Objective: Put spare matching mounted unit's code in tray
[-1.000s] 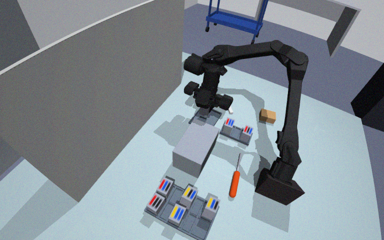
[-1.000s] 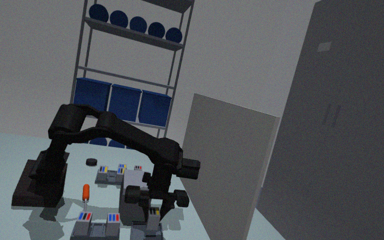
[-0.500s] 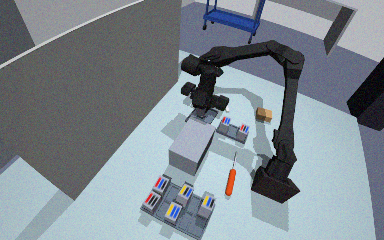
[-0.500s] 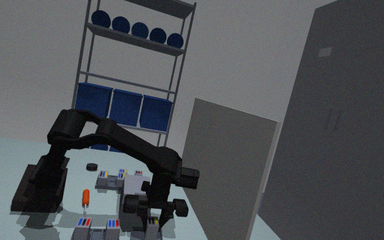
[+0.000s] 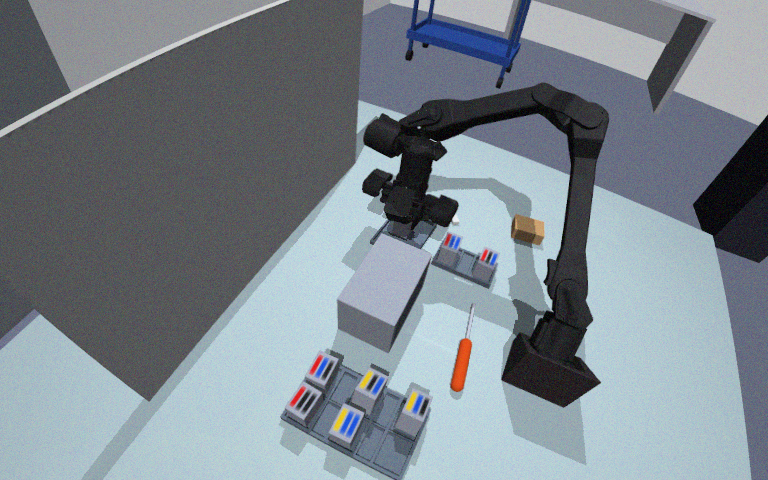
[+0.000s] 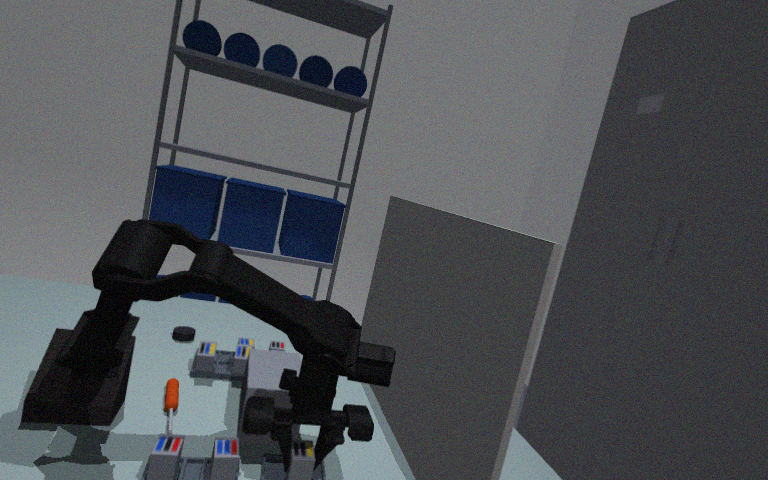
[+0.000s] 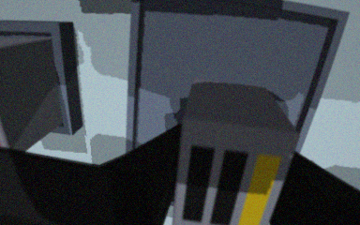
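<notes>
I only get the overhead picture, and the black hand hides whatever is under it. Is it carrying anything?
Observer: Yes. The wrist camera shows the hand shut on a small grey block.
Visitor: Does the block have any markings?
Observer: Its near face has two black stripes and one yellow stripe.
Visitor: And what is beneath it?
Observer: A shallow tray lies right below the block. I cannot tell whether they touch.
</notes>
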`<state>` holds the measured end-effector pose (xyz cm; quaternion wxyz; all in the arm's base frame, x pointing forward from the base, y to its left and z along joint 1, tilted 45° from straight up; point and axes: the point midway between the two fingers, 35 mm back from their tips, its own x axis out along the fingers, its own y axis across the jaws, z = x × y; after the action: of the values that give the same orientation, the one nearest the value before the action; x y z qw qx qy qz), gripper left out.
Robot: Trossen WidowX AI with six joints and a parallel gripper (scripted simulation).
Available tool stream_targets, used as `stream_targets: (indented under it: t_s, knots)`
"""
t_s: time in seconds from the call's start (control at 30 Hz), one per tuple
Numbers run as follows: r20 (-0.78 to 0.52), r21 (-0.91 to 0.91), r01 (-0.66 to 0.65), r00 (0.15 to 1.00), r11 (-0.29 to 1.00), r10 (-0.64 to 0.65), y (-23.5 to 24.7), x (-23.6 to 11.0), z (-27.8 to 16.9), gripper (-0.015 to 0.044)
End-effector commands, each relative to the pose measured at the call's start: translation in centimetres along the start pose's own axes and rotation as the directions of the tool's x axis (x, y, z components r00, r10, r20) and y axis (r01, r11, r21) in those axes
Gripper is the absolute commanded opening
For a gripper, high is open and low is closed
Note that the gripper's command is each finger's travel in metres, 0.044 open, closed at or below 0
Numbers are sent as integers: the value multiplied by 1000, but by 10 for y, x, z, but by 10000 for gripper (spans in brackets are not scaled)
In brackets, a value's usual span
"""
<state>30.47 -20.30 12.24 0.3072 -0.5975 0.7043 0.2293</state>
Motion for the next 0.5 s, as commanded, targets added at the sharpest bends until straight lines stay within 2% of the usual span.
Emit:
stream_targets:
  t_s: [0.0,0.07,0.47]
  knots:
    - [-3,-7,-3,1000,1000,3,2,4,0,0]
    - [-3,-7,-3,1000,1000,3,2,5,0,0]
    - [-1,0,0,1000,1000,0,1,2,0,315]
